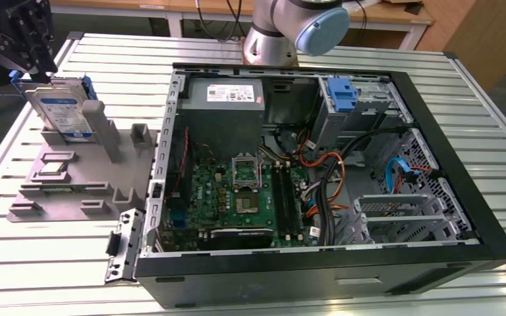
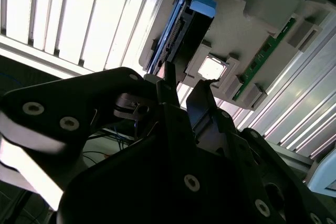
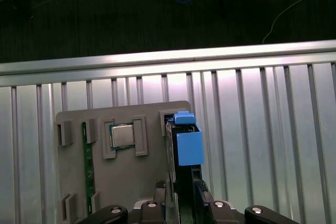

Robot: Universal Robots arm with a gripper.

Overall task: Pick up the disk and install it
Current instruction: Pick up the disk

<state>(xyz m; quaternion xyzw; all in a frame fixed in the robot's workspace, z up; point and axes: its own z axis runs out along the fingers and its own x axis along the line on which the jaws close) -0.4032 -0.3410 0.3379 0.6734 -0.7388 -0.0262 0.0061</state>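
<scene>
On the holder: the disk point(image 1: 64, 108) stands on edge in the grey holder point(image 1: 60, 197).
Gripper: the gripper point(image 2: 185, 83) hangs just above, fingers spread, holding nothing.
Alignment: the disk's thin top edge lines up with the finger gap.

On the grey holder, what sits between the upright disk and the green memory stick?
A square processor chip, seated in the grey holder, separates the disk from the memory stick; both wrist views show it.
</scene>
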